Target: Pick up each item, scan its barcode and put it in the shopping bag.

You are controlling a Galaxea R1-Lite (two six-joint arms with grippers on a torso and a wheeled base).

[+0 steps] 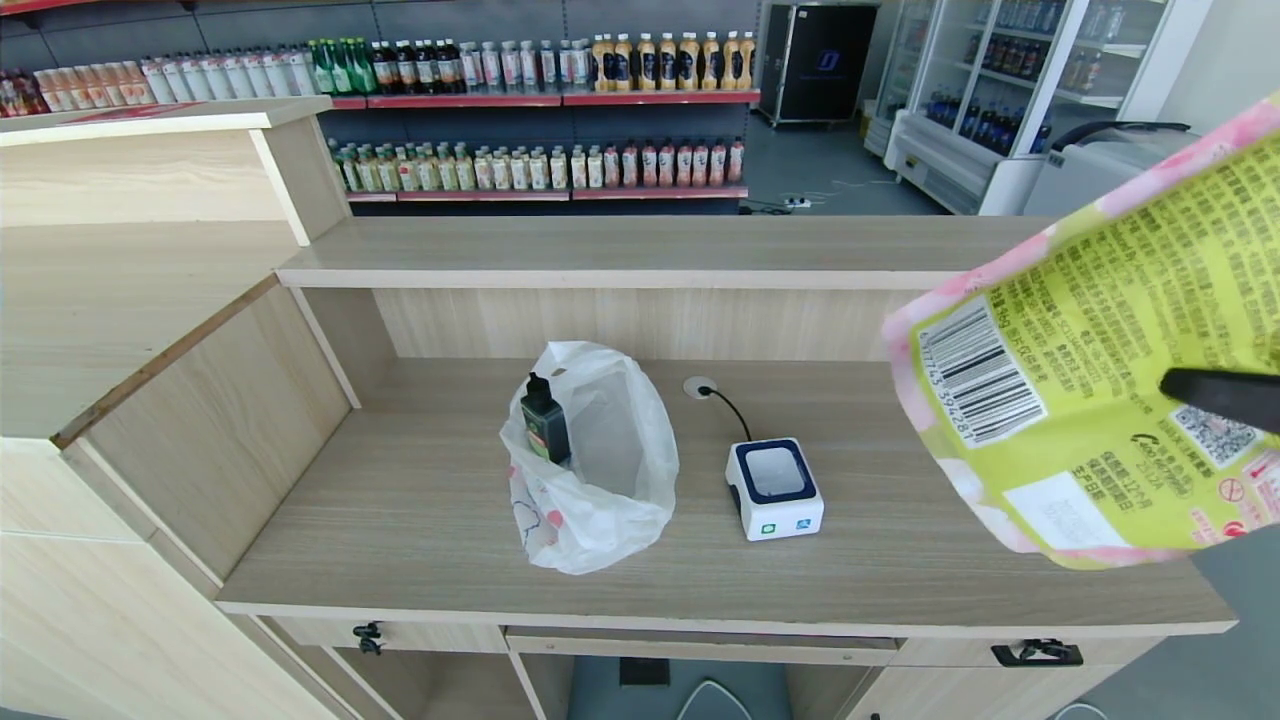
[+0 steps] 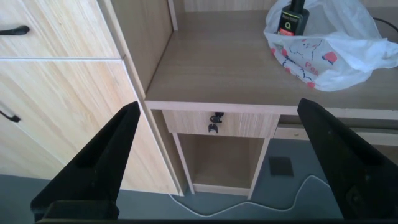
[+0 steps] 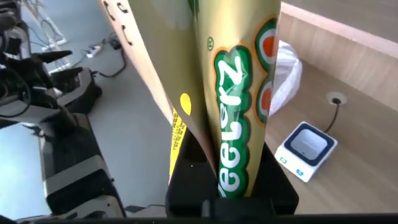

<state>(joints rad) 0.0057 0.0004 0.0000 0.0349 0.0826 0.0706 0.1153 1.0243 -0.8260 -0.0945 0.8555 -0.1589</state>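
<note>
The right pincer (image 3: pixel 224 177) is gripping one end of a green-and-pink snack pouch (image 1: pixel 1110 380), its jaws closed tight on it, and holding it raised off to the right of the scanner (image 1: pixel 775 487). The barcode side is facing the head camera, not the scanner's window, so this item's scan appears not yet done. A dark bottle (image 1: pixel 545 418) is already sitting in the shopping bag (image 1: pixel 590 470), just left of the scanner on the bench (image 1: pixel 900 570). The left pincer (image 2: pixel 214 168) is hanging wide open and empty, below the bench edge, well left of the scanner.
</note>
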